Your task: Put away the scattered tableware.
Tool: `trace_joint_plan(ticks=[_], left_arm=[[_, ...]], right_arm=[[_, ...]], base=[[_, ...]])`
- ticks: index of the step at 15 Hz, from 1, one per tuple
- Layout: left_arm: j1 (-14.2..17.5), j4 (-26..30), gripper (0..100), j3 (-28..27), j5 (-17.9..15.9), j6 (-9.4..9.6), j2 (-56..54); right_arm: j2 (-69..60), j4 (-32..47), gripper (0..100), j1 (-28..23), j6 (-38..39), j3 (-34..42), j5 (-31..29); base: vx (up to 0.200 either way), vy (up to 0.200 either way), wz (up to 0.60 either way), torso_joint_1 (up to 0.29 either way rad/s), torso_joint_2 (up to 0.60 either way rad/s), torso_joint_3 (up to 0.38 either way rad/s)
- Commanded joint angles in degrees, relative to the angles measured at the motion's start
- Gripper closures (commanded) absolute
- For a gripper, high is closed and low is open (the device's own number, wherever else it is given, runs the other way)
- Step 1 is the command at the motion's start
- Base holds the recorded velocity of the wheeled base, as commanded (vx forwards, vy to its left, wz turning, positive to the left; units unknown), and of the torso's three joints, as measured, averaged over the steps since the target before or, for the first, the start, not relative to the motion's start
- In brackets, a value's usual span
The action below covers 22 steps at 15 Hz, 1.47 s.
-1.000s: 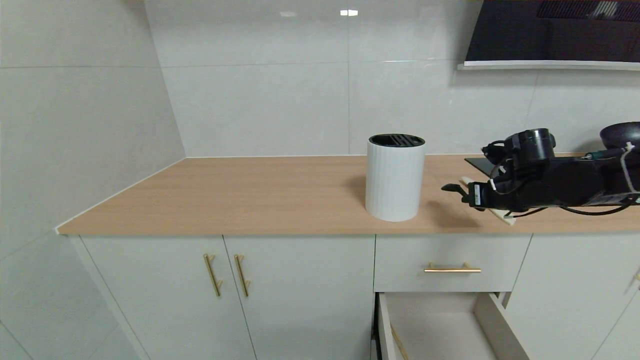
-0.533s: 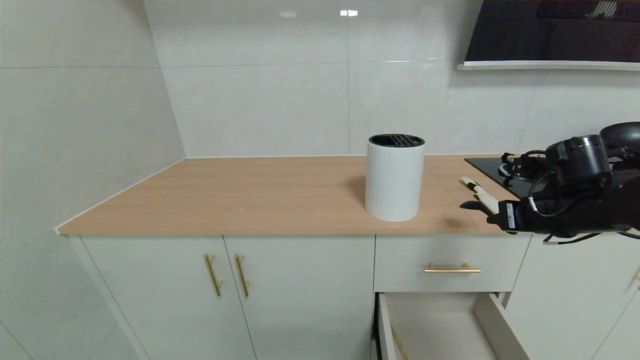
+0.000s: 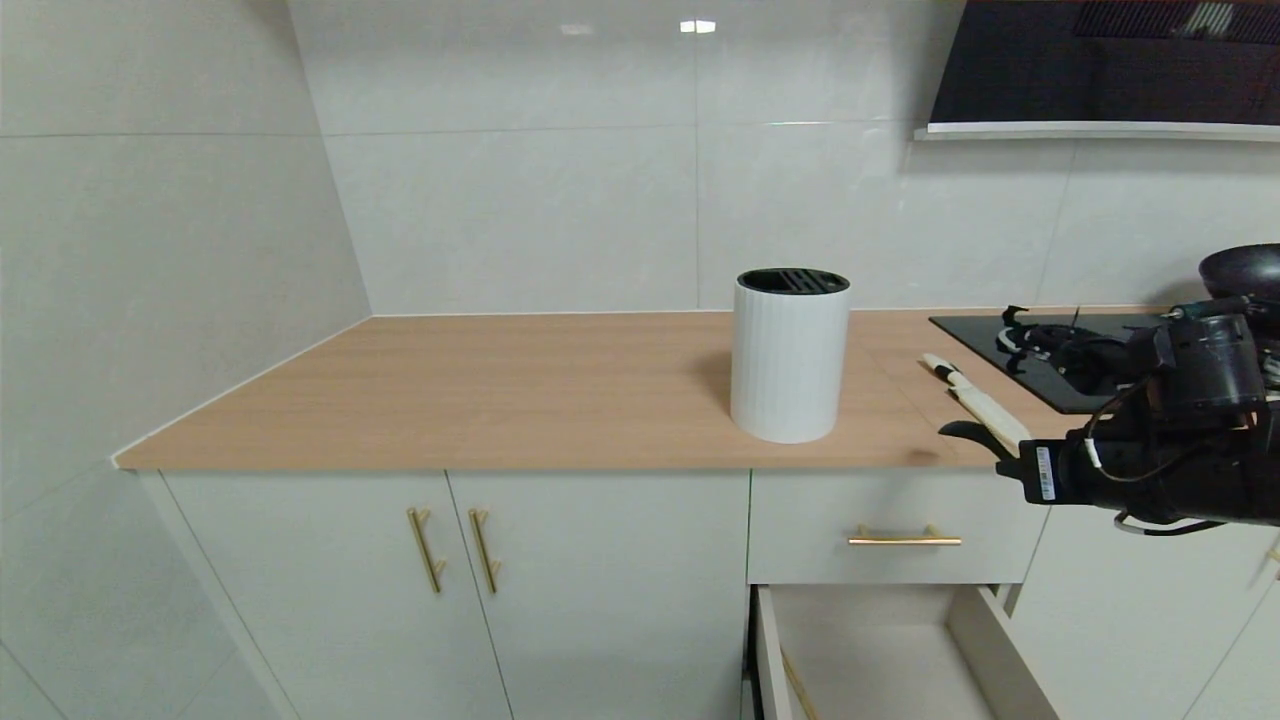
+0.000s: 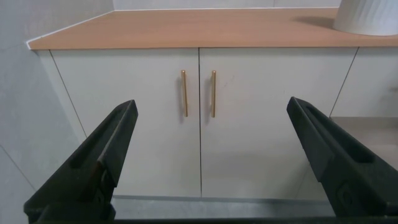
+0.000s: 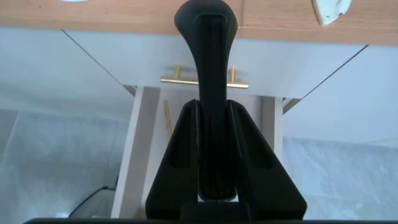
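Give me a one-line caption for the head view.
Right gripper, shut on a black utensil, in front of the counter edge above the open drawer; white holder and knife on the counter.

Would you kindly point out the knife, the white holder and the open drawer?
knife (image 3: pixel 985 408), head view, its pale middle.
white holder (image 3: pixel 790 375), head view, middle of its side.
open drawer (image 3: pixel 985 645), head view, its right wall.

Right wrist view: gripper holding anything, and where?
Yes: right gripper shut on a slim black utensil, clamped along its shaft, rounded end protruding. Which utensil: cannot tell.
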Motion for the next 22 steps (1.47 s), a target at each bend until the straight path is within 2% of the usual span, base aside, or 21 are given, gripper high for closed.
trace_joint_plan(ticks=[1, 18, 22], left_arm=[[0.0, 0.0, 0, 0.0, 0.0, -0.02, 0.0], [0.0, 0.0, 0, 0.0, 0.0, -0.02, 0.0], [0.0, 0.0, 0, 0.0, 0.0, -0.02, 0.0]], right_arm=[[-0.1, -0.2, 100, 0.1, 0.1, 0.8, 0.0], [2.7, -0.3, 100, 1.2, -1.6, 1.8, 0.0], [3.7, -0.3, 100, 2.1, -1.6, 1.9, 0.0]], base=[[0.0, 0.0, 0.0, -0.056, 0.12, 0.076], [0.0, 0.0, 0.0, -0.162, 0.44, 0.28], [0.0, 0.0, 0.0, 0.005, 0.06, 0.04]])
